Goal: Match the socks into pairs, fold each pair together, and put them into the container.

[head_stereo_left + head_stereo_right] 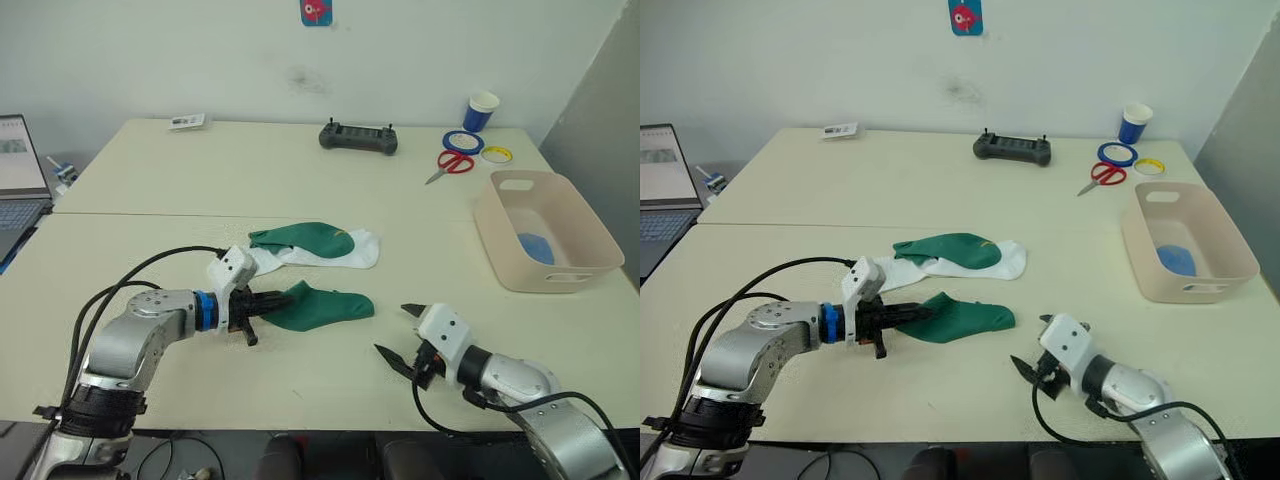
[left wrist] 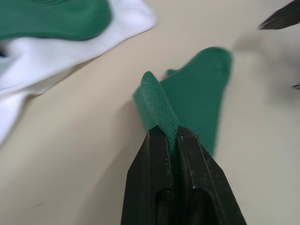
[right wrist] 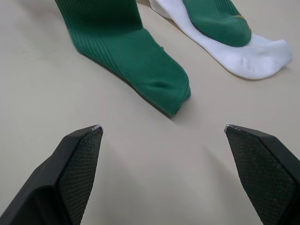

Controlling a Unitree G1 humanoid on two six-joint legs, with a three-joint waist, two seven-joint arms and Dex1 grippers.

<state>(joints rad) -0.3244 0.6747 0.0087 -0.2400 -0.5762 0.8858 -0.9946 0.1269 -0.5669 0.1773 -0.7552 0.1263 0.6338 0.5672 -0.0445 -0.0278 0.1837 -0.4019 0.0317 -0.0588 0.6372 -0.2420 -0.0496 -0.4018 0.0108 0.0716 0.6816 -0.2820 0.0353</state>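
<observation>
A dark green sock (image 1: 325, 306) lies flat near the table's front, and my left gripper (image 1: 278, 303) is shut on its cuff end (image 2: 161, 112). Just behind it a second green sock (image 1: 305, 243) lies on top of a white sock (image 1: 350, 251). My right gripper (image 1: 400, 331) hovers open to the right of the held sock's toe (image 3: 164, 91), apart from it, nothing between its fingers (image 3: 77, 164). The beige-pink container (image 1: 590, 265) stands at the right with something light blue (image 1: 536, 246) inside.
At the back of the table are a black controller (image 1: 358, 138), red scissors (image 1: 451, 165), two tape rolls (image 1: 462, 141), a blue-and-white paper cup (image 1: 481, 111) and a small card (image 1: 187, 122). A laptop (image 1: 20, 170) sits at the far left.
</observation>
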